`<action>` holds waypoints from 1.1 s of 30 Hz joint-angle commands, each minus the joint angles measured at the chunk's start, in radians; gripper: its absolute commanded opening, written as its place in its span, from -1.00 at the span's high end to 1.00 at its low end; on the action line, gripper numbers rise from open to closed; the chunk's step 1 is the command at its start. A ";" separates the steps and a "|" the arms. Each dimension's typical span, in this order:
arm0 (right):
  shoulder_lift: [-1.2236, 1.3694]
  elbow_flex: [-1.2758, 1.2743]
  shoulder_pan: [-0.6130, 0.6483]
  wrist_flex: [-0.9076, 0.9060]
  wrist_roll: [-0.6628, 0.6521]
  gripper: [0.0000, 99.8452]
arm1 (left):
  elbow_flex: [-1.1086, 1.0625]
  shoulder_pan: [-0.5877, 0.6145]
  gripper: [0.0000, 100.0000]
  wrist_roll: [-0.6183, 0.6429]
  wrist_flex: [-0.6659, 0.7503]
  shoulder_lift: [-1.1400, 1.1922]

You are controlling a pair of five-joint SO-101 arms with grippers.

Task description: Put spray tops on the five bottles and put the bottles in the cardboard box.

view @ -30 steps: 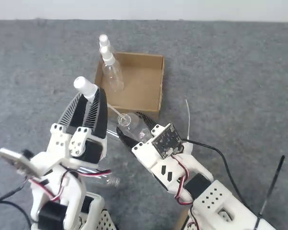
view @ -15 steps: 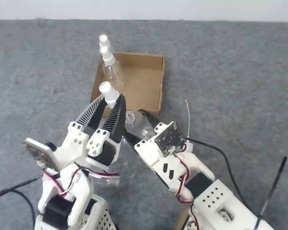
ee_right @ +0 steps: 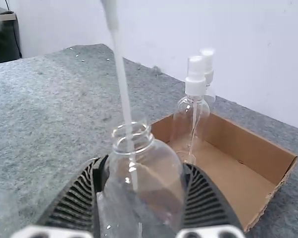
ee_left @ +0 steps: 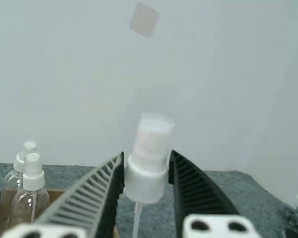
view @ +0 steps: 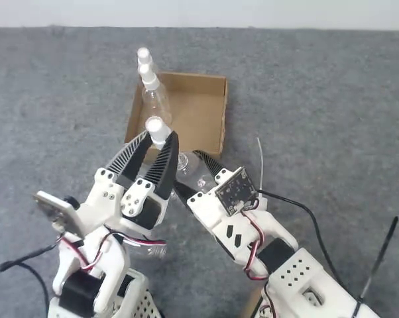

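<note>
Carpet: box holds two capped bottles (right gripper clamps one uncapped bottle).

Black right gripper clamps clear plastic bottle; thin white dip tube enters its neck. Behind: brown cardboard box holding two capped bottles.

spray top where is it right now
The spray top is in the left end effector, above the bottle the right end effector holds, tube inside its neck.

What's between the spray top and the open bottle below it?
The spray top's thin tube, dipping into the bottle's open neck; the right wrist view shows it.
</note>
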State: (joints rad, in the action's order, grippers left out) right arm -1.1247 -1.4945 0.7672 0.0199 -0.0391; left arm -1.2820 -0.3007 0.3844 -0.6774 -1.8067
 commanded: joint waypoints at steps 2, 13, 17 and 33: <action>-0.028 0.012 -0.010 0.028 -0.015 0.99 | 0.010 0.002 0.65 -0.037 -0.005 -0.017; -0.028 0.012 -0.008 0.028 -0.014 0.99 | 0.035 0.008 0.72 -0.038 -0.032 -0.018; -0.028 0.012 -0.012 0.028 -0.015 0.99 | 0.070 0.071 0.82 -0.038 -0.032 -0.018; -0.028 0.014 -0.010 0.028 -0.018 0.99 | 0.033 0.279 0.82 -0.035 -0.032 -0.018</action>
State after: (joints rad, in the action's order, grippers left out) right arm -1.1247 -1.4945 0.7656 0.0199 -0.0407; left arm -1.2651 -0.0583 0.3537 -0.7050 -1.8067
